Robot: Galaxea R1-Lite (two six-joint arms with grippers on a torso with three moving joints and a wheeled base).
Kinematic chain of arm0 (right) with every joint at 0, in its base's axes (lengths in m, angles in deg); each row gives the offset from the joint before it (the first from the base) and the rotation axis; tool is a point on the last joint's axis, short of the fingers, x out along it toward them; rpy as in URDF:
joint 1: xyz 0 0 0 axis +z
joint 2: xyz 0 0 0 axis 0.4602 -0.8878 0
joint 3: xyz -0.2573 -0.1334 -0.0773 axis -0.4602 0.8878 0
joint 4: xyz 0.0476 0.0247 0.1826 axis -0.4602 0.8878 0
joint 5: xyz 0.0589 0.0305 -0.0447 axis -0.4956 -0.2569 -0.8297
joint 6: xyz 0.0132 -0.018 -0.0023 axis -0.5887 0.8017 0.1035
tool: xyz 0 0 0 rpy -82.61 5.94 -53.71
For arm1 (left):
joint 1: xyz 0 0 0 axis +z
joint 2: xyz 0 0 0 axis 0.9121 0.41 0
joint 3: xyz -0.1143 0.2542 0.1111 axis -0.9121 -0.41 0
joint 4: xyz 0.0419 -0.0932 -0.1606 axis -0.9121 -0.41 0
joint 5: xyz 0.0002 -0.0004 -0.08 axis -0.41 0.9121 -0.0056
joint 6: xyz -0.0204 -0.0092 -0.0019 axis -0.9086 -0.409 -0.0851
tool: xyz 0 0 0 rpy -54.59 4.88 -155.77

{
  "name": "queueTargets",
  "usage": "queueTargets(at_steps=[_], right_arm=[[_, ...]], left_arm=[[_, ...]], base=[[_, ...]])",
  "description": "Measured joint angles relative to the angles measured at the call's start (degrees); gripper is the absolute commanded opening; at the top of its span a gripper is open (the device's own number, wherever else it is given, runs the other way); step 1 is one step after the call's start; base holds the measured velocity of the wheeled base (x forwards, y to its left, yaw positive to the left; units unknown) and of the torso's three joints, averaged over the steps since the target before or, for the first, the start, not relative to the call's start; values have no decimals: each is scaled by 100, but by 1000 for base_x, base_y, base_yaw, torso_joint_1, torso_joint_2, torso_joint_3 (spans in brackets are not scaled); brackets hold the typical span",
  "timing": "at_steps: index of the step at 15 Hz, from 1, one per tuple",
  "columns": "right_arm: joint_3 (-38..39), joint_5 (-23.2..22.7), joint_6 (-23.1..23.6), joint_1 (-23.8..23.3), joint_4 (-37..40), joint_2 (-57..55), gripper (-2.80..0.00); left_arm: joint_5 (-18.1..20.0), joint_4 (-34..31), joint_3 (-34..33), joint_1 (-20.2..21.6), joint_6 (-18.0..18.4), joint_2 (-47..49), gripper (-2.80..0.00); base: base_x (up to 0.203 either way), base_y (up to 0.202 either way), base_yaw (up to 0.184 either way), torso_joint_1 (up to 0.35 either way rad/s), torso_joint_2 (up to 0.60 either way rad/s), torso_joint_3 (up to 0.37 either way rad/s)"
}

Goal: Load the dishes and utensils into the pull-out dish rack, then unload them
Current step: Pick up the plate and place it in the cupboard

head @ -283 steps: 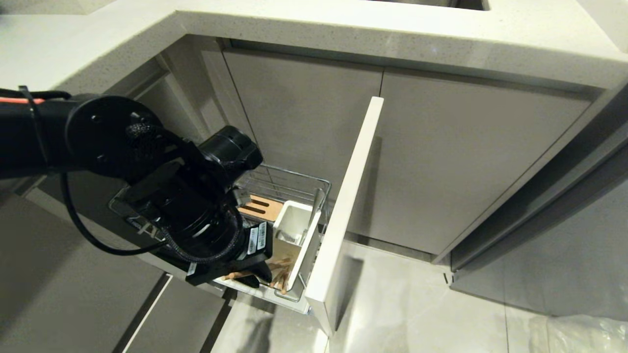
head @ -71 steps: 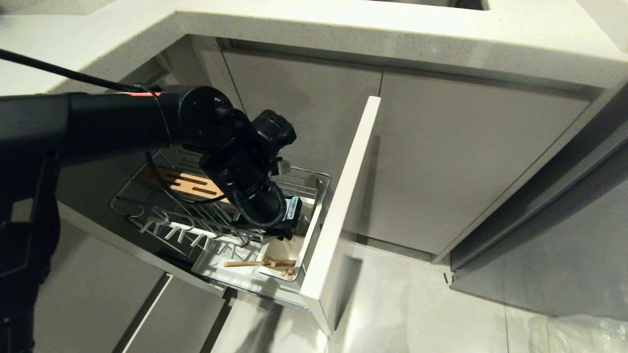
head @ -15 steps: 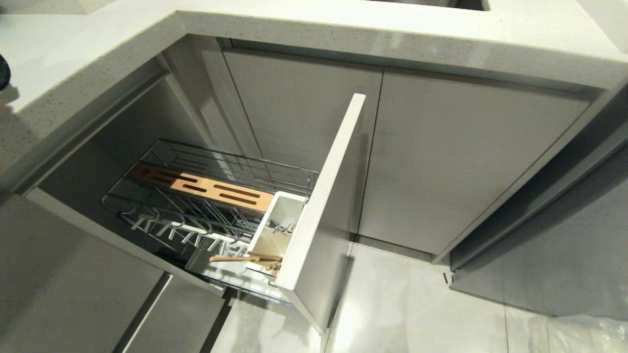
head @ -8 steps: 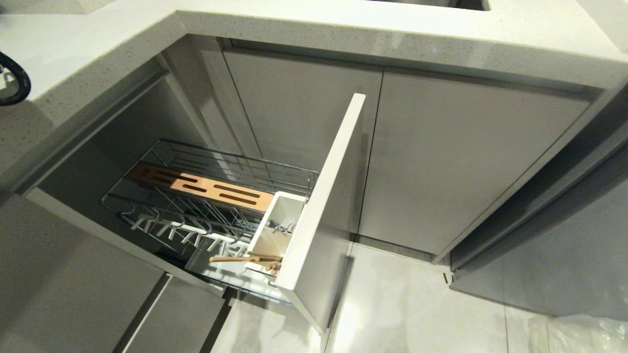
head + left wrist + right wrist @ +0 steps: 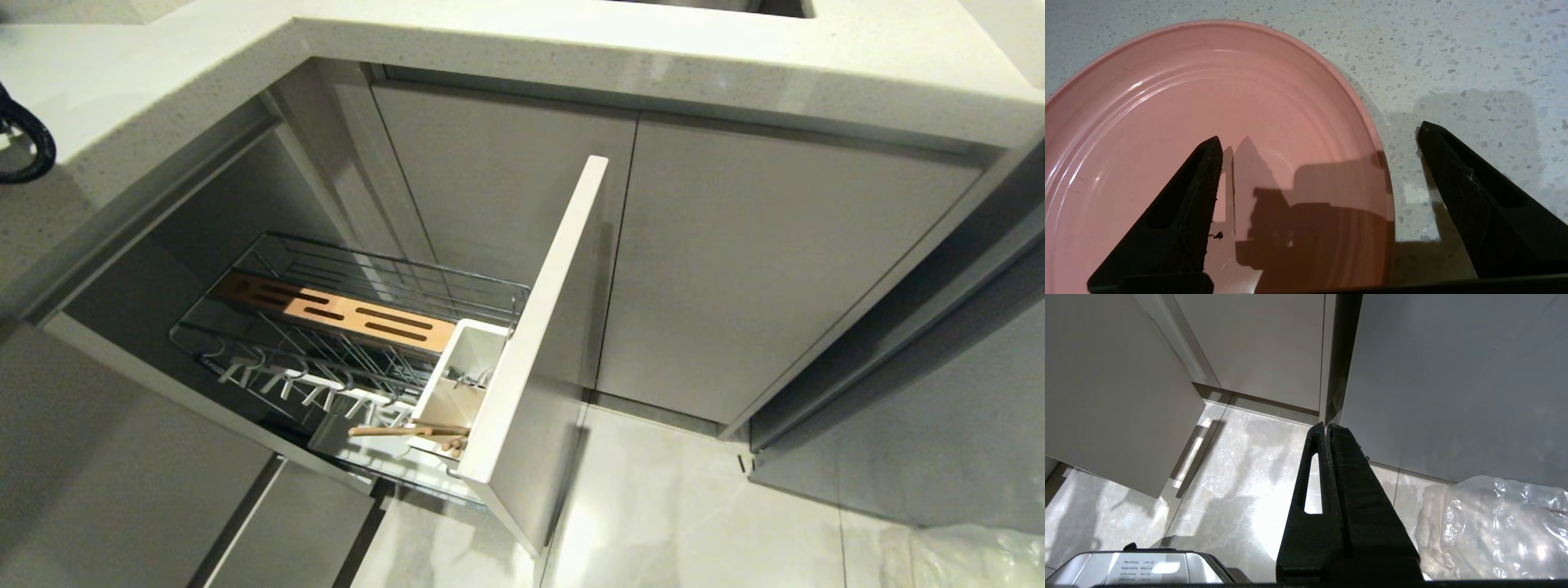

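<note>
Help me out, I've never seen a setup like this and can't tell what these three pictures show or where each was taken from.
They come from a two-armed robot on wheels in a kitchen. One picture is from its head, looking down at a pull-out dish rack drawn out of a cabinet: a wire basket with a slotted wooden strip, a white utensil caddy and a pale front panel. Wooden chopsticks lie across the caddy's near end.

The other two come from cameras on the wrists. The left gripper is open over a speckled countertop, one finger above a pink plate and one beyond its rim. It holds nothing. The right gripper is shut and empty, pointing at the tiled floor beside clear plastic wrap.
</note>
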Motion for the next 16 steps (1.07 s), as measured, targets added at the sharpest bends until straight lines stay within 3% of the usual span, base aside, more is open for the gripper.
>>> queueTargets(at_steps=[16], right_arm=[[0, 0, -2, 0, 0, -1, -280]], left_arm=[[-87, -381, 46, 39, -37, -101, 0]], base=[[0, 0, 0, 0, 0, 0]])
